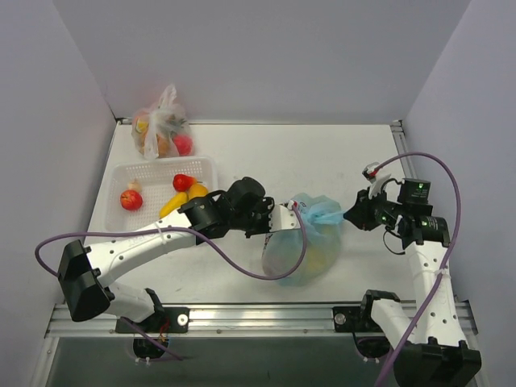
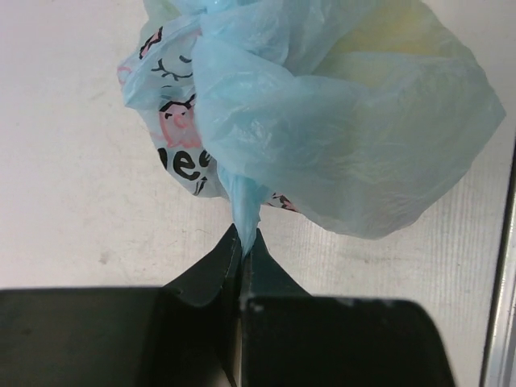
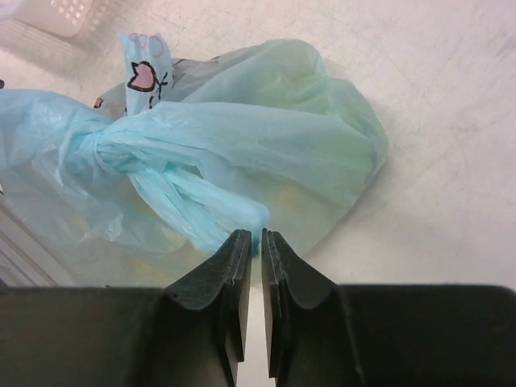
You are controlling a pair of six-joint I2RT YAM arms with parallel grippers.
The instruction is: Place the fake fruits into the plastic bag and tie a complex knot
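At mid-counter (image 1: 242,153), the plastic bag (image 1: 310,242) is lying knotted once, the knot (image 3: 101,149) looking simple. The left gripper (image 2: 242,238) is pinching a handle end taut, and the right gripper is slightly open at the other. Several fake fruits (image 1: 131,199) are sitting unbagged in the basket (image 1: 161,163).

The light-blue plastic bag (image 1: 300,251) lies on the table (image 1: 266,153), yellow fruit (image 1: 321,260) showing faintly through it. Its bunched top (image 1: 322,211) stretches between the left gripper (image 1: 290,216) and the right gripper (image 1: 351,215), both touching it. At left, a white basket (image 1: 149,172) holds a red apple (image 1: 131,199), a banana (image 1: 172,204) and other pieces; behind it sits a clear bag of fruit (image 1: 161,133).
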